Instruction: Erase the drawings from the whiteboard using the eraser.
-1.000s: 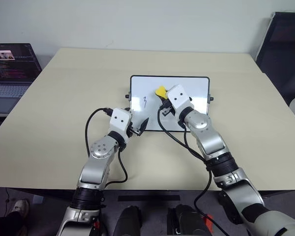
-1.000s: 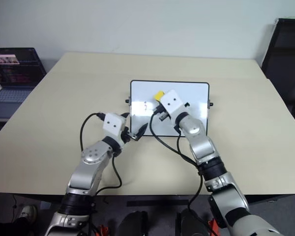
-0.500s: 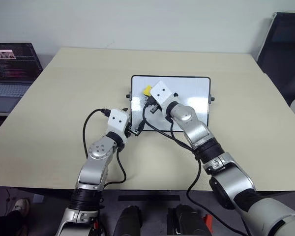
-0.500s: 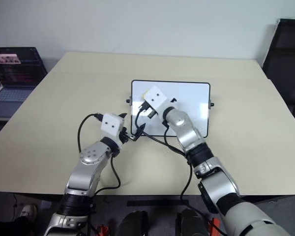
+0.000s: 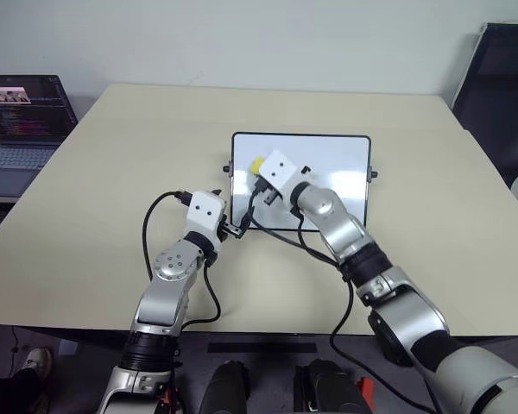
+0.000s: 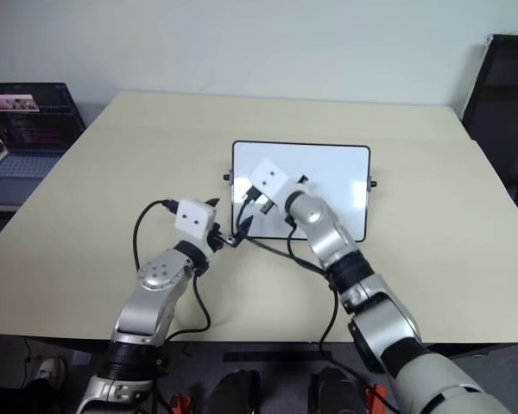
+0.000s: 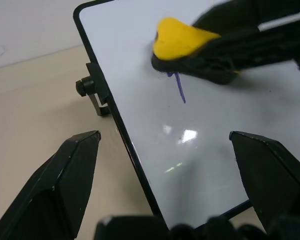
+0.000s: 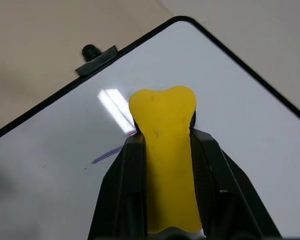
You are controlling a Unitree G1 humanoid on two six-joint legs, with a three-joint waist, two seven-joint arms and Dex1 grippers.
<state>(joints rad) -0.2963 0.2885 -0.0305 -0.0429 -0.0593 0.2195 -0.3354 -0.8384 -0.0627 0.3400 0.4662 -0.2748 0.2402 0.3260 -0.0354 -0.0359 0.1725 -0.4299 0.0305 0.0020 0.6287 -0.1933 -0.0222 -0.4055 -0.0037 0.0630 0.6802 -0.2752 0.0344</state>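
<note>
Eraser (image 8: 166,150) on whiteboard (image 8: 250,130) (jaws clamped)

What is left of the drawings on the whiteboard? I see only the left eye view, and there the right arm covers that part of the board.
Observer: The left wrist view shows one short purple stroke on the whiteboard, at the edge of the eraser.
Operator: Is the eraser well held?
Observer: Yes. In the right wrist view the right gripper clamps it on both sides, and its front end sticks out past the fingers.
Operator: And the left gripper?
Observer: The left gripper is open, one finger over the table and one over the board. I cannot tell whether it touches the board.
</note>
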